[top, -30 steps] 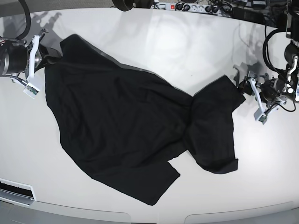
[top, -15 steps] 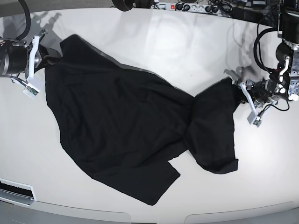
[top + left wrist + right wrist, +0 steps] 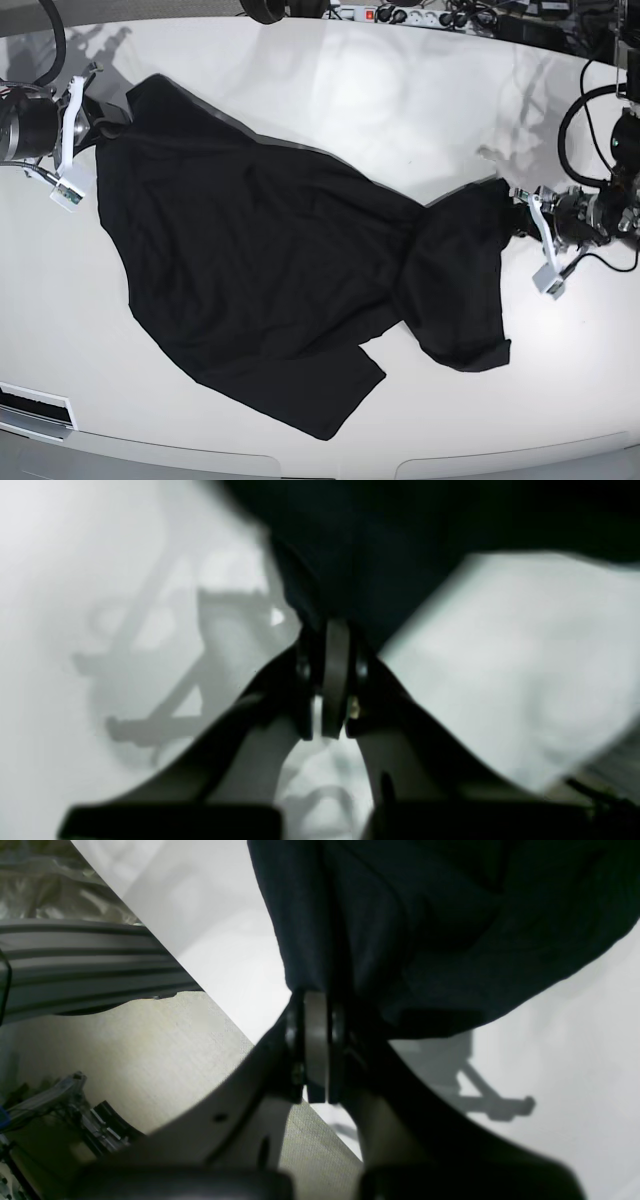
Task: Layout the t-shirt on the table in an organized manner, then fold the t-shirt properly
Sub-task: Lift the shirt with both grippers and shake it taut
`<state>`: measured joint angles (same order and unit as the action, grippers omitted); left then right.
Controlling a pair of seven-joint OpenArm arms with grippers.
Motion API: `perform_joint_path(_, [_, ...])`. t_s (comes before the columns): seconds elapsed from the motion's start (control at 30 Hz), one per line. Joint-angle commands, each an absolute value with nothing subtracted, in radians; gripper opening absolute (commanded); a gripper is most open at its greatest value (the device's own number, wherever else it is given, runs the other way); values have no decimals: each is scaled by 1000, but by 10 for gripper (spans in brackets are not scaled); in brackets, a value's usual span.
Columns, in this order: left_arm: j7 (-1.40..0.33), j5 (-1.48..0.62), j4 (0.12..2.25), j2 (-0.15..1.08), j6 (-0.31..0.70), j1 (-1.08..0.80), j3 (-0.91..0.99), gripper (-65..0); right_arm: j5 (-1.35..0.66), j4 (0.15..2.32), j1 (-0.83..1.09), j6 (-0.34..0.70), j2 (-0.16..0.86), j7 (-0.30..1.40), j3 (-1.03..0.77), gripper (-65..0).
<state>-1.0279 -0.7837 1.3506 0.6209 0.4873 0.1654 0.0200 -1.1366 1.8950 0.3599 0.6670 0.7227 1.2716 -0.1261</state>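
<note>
Since a second ago: left gripper has clamped shut on the t-shirt corner, right side, pulling it rightward. Arm low, gripper pointing nearly straight down. T-shirt: spread crumpled across the table, centre. Right gripper: far left, pointing steeply down, fingers pressed together pinching the shirt's far-left edge.

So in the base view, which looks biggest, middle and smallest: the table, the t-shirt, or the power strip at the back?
1. The table, filling nearly the whole view.
2. The t-shirt, spread over much of it.
3. The power strip, tiny, though it sits farthest from the camera.
</note>
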Motion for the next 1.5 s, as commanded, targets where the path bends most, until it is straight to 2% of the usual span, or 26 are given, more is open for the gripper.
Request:
perform_joint_path(0.0, [-1030, -833, 1388, 656, 502, 183, 31, -650, -1151, 1906, 352, 673, 743, 1263, -136, -650])
perform_joint_path(0.23, [-1153, -1184, 1455, 701, 625, 183, 156, -650, -1140, 1906, 352, 673, 743, 1264, -136, -650])
perform_joint_path(0.37, [-1250, -1342, 1454, 701, 636, 180, 305, -650, -1092, 1906, 352, 673, 743, 1264, -136, -650])
perform_joint_path(0.57, [-1254, -1359, 1397, 700, 592, 178, 585, -650, -1091, 1906, 352, 673, 743, 1263, -136, -650])
perform_joint_path(0.67, [-1253, -1339, 1320, 700, 582, 177, 664, -650, -1091, 1906, 352, 673, 743, 1236, -138, -650])
perform_joint_path(1.1, [-1258, -1338, 839, 698, 553, 84, 668, -650, -1122, 1911, 344, 673, 672, 1206, -140, -650])
perform_joint_path(1.27, [-1279, -1375, 796, 706, 523, 11, 640, -650, -1307, 1911, 344, 698, 673, 1392, -140, -650])
perform_joint_path(1.4, [-1396, -1484, 797, 729, 551, -34, 549, -650, -1484, 1911, 344, 698, 673, 1396, -140, -650])
perform_joint_path(1.47, [-1396, -1484, 809, 739, 554, -33, 485, -650, -1484, 1911, 350, 698, 680, 1396, -140, -650])
